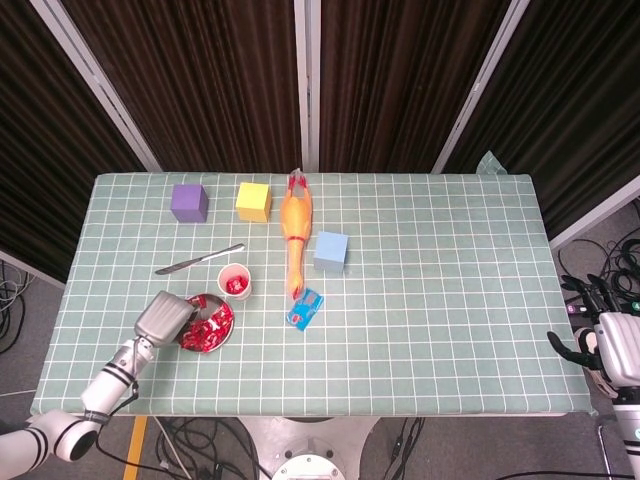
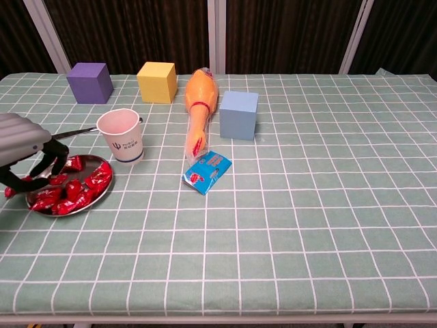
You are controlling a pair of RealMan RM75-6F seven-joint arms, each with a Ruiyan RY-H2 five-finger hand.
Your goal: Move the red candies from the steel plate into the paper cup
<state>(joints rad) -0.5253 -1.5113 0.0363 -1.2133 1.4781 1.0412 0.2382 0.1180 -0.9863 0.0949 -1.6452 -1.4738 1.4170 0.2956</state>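
At the lower left of the head view, your left hand (image 1: 166,318) hangs over the near-left edge of the round steel plate (image 1: 222,335), fingers (image 2: 48,161) curled down among the red wrapped candies (image 2: 72,191); they grip one. Just above the plate stands the white paper cup (image 1: 235,281), red candy showing inside it. A steel table knife (image 1: 199,259) lies left of the cup on the green checked desk (image 1: 430,300). Further up sit a purple cube (image 1: 189,201) and a yellow cube (image 1: 254,201). At centre lie an orange rubber chicken (image 1: 295,232), a blue snack packet (image 1: 305,308) and a pale blue cube (image 1: 331,250). At the lower right edge, your right hand (image 1: 603,348) waits off the desk, fingers apart, holding nothing.
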